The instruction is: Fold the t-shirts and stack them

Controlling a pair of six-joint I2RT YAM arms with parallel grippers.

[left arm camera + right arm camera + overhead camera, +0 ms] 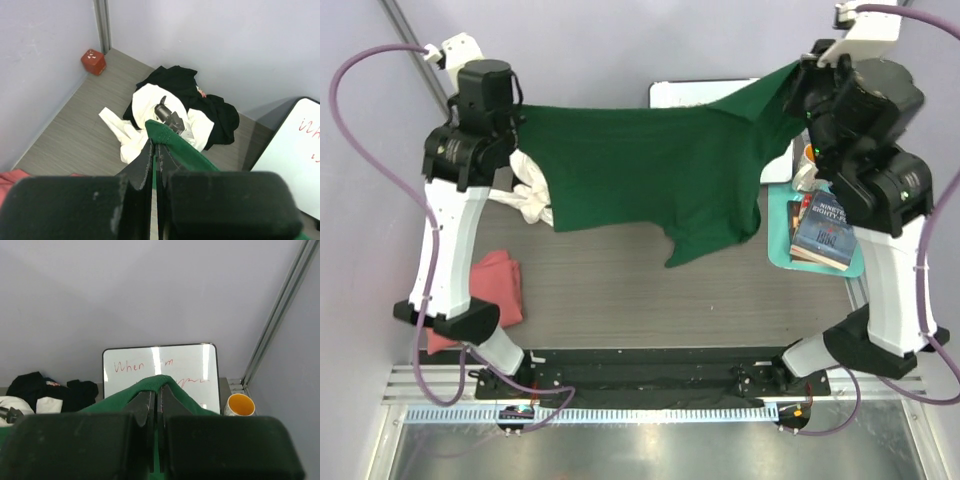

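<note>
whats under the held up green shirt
A white shirt pokes out left of the green shirt, a whiteboard at its far edge. The left wrist view adds a black shirt. The rest is covered.

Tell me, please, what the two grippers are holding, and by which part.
Both hold the dark green t-shirt, spread between them: the left gripper pinches one end of its top edge, the right gripper the other end.

A green tee (650, 175) hangs stretched between the left arm (455, 215) and right arm (885, 200). A white tee (532, 197) lies by its left edge, a pink tee (495, 287) nearer.
</note>
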